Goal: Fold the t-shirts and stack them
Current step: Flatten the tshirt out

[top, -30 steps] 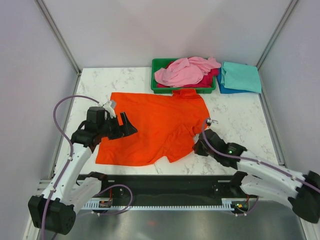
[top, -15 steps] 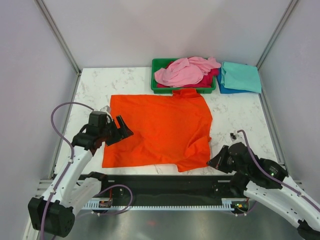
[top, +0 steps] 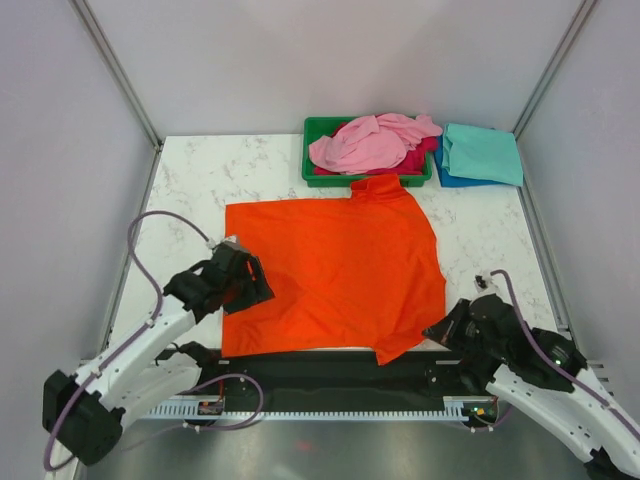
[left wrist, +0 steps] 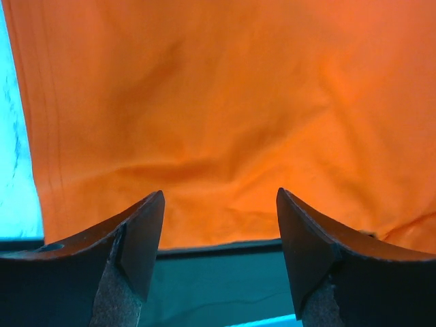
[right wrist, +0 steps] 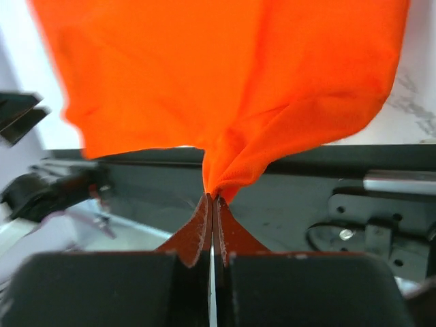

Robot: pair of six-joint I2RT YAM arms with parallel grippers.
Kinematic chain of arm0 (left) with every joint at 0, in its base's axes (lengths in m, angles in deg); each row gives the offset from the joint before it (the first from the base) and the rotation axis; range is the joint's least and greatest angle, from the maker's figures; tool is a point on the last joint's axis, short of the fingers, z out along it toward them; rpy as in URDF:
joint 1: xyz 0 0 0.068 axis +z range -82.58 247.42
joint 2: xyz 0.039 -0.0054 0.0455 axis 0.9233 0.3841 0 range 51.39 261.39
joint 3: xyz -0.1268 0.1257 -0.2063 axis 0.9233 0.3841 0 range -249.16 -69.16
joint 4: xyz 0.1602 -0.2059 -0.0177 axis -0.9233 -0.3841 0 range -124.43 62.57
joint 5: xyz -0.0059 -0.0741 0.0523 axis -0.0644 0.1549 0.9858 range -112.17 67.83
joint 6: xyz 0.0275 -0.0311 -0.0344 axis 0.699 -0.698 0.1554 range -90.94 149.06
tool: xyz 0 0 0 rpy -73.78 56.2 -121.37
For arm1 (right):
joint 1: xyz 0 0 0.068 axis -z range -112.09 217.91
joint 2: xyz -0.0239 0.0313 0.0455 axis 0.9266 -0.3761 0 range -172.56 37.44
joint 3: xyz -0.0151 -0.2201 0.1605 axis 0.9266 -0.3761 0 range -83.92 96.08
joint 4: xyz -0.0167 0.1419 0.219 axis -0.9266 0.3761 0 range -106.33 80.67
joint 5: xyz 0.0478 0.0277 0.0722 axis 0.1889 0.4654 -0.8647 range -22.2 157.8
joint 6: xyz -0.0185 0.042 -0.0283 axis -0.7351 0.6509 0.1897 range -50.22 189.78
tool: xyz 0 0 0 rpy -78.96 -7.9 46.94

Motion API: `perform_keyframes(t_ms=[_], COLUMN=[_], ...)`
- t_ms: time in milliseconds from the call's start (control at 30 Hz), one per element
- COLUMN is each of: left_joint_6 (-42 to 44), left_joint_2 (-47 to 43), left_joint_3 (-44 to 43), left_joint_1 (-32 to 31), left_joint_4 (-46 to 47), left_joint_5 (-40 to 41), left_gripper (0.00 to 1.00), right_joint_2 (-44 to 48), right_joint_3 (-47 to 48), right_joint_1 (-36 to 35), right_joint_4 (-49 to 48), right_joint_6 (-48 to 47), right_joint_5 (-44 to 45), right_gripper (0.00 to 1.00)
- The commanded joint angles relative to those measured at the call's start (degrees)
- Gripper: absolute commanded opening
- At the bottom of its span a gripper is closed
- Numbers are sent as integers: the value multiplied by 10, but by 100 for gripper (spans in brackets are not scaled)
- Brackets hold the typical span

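Observation:
A bright orange t-shirt lies spread across the middle of the table, a sleeve toward the tray. My right gripper is shut on the shirt's near right corner, and the cloth bunches into its closed fingertips over the table's near edge. My left gripper stands open at the shirt's near left part; in the left wrist view its fingertips frame the orange edge with nothing between them. A light pink t-shirt and a magenta one are heaped in the tray. A teal t-shirt lies folded on a blue one.
The green tray stands at the back centre, with the folded pile to its right by the back right corner. A black rail runs along the near edge between the arm bases. White walls with metal posts close in the table on three sides.
My right gripper has dragged the orange shirt's corner toward the near right, spreading the shirt flatter. The left arm has moved toward the near edge along the shirt's left side, its jaws narrowing a little.

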Motion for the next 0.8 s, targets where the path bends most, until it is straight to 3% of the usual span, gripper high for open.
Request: perform_keyframes(t_ms=[0,167,400,533,700,767], left_joint_6=[-93,-201,-266,-253,-290,-293], left_joint_2=[56,88,91,141,165,149], left_joint_3=[-37,-56,-29,-42,-20,-3], left_joint_1=[-95,-232,-282,-290,-339,-339], left_joint_4=[-92,-192,-208,-185,-131,-119], left_joint_5=[143,187,184,150,133,146], left_gripper=[74,69,64,61,66,69], right_joint_2=[-6,-66,-84,-75,-92,-132], right_joint_3=[-82,-95,-91,-100,-103,-104], right_joint_1=[2,1,1,1,1,1], right_joint_4=[-70,-125,-125,-129,-159,-216], right_joint_6=[9,-25,-62,-65,-74,-93], right_joint_5=[5,24,44,52,102,126], right_gripper=[0,0,0,0,0,0])
